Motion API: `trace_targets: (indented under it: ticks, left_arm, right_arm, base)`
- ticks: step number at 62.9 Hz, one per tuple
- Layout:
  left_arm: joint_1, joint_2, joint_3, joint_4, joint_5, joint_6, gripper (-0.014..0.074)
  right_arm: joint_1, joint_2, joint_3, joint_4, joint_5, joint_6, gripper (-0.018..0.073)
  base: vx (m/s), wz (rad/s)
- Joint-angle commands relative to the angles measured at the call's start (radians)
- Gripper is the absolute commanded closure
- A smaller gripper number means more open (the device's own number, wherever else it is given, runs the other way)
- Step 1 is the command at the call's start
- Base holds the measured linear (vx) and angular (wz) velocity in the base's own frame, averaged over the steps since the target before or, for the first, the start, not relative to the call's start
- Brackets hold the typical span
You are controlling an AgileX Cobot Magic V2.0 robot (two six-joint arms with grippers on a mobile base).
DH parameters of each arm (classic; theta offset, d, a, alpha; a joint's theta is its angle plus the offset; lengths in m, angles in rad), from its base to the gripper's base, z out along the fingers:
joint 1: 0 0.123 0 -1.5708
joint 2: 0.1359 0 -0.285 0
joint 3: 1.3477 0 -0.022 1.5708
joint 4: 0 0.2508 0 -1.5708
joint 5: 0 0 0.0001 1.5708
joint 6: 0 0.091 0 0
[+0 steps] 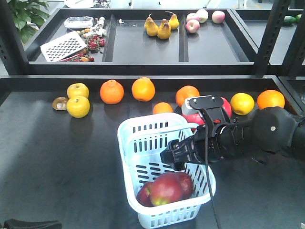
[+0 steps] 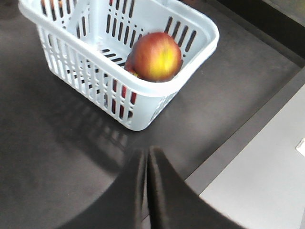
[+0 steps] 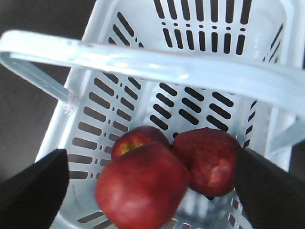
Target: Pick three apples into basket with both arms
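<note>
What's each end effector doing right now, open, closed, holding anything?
Left end effector: closed, empty, beside the basket.
Right end effector: open, empty, over the three apples.

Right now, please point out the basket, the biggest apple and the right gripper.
basket [image 1: 127, 130]: front view, far left rim corner.
biggest apple [image 3: 142, 189]: right wrist view, middle of its skin.
right gripper [image 3: 152, 183]: right wrist view, midway between fingertips.
</note>
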Motion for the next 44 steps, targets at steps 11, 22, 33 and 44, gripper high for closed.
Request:
trace_targets:
  ticks: [11,22,33,44]
  left_arm:
    - [0.001,-0.001,-0.027,-0.035,-0.043,-0.005,0.0603]
    - [0.001,-0.001,-0.027,-0.035,-0.042,-0.004,0.0603]
    - [0.001,-0.001,-0.027,-0.035,-0.041,-0.004,0.0603]
    - [0.001,-0.001,-0.027,-0.034,-0.041,-0.004,0.0603]
  right_arm:
    - [0.000,-0.123,-0.032,0.009,0.056,-0.088,0.0179]
    - [0.000,-0.274,-0.014,-0.076,0.124,-0.081,0.0571]
    - [0.000,-0.454,0.078,-0.149,0.114,0.003,0.0568]
    - [0.000,-0.631,0.285,-0.243,0.029,0.112,0.0568]
  base:
    - [0.00,0.00]
    - [0.00,0.00]
    - [0.00,0.00]
    - [0.00,0.00]
